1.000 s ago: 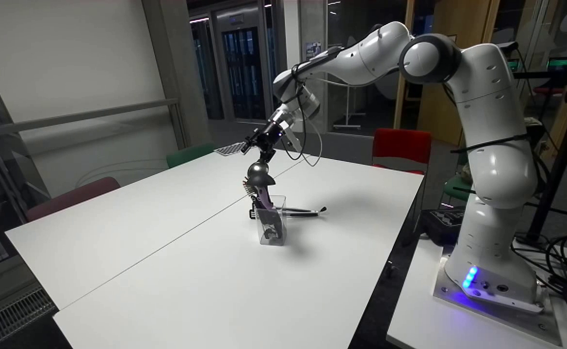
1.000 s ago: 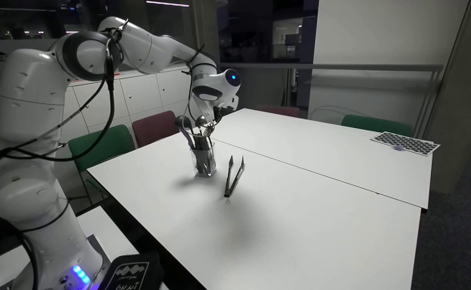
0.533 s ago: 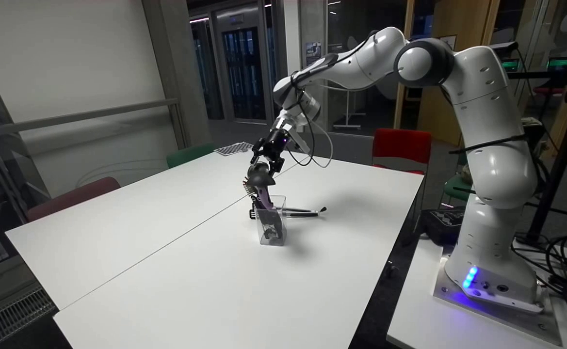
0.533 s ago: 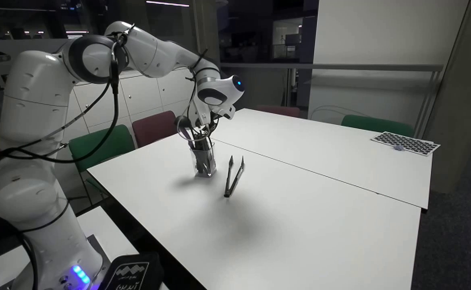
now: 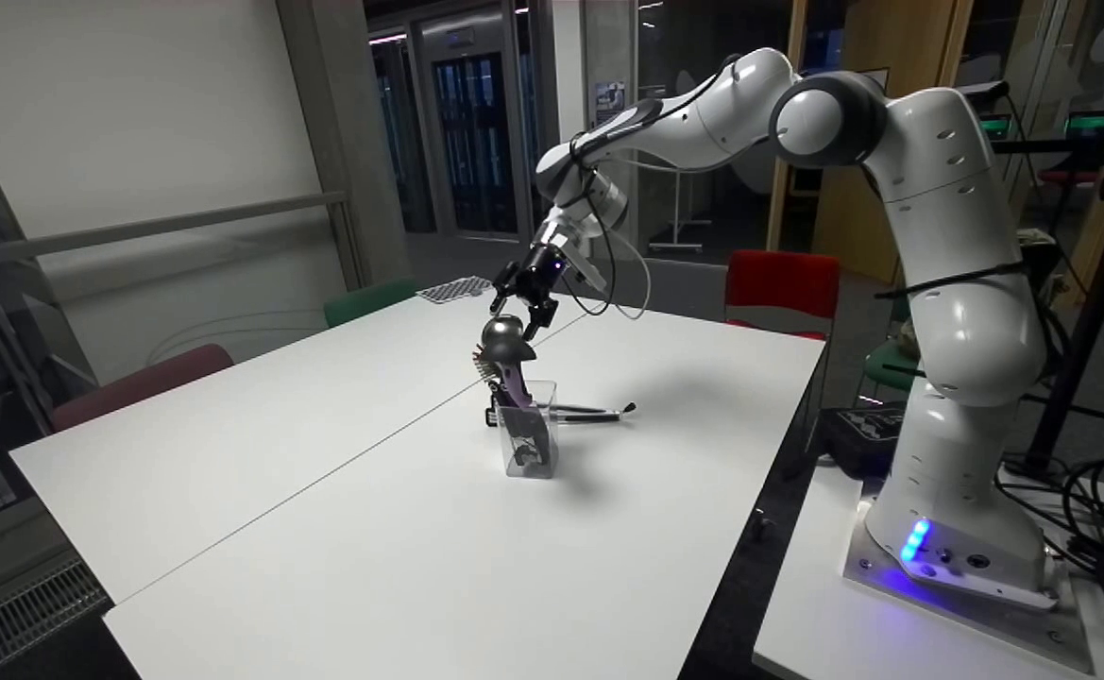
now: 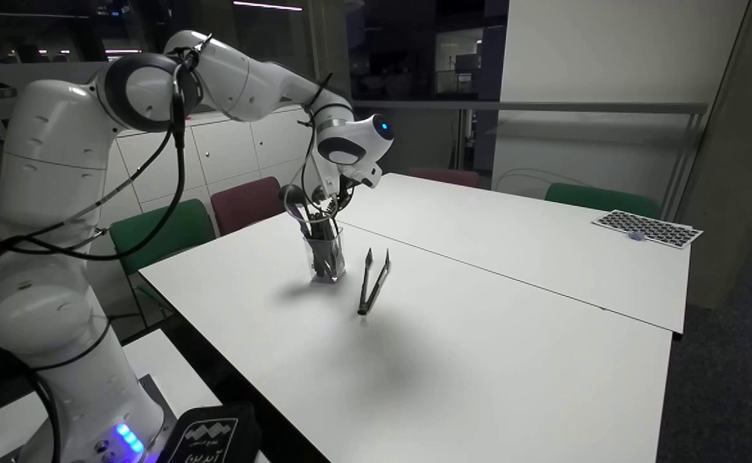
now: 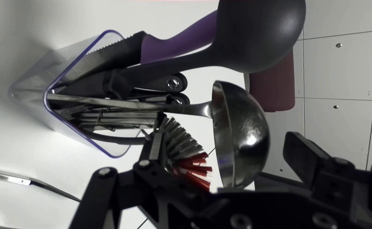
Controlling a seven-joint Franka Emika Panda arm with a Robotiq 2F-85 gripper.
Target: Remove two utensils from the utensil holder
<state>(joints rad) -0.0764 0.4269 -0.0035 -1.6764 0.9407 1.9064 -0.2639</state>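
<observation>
Black fingers (image 7: 303, 156) are spread wide on the gripper (image 7: 226, 138) in the wrist view, with nothing seen to be held; a steel ladle (image 7: 249, 130) is seen between them. The see-through utensil holder (image 7: 41, 79) is crowded with utensils (image 7: 147, 70). In an exterior view, the holder is set upright on the white table (image 5: 372, 548). In an exterior view, tongs (image 6: 365, 302) are laid near it, arms parted.

Exterior views: across shared table (image 5: 372, 529), opposite sides. Wrist view: close, down onto utensil holder (image 7: 50, 71).
</observation>
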